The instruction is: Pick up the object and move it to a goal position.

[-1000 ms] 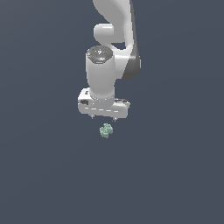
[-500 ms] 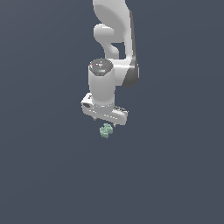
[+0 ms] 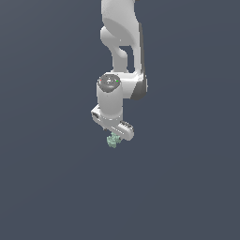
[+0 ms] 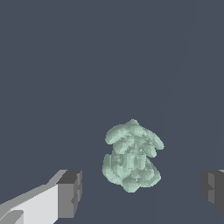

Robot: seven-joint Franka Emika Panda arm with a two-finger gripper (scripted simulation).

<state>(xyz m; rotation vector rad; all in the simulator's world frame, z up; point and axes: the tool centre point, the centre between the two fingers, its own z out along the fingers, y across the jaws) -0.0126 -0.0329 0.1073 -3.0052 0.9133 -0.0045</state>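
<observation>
No text, label, brand, number or sign can be read in either view.

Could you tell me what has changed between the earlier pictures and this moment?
The gripper has come down toward the mint-green clump, closing the gap seen a second ago, and its hand has turned. In the wrist view the fingers stand wide apart with the clump between them, not touching. Nothing is grasped yet. The clump has stayed where it was.
</observation>
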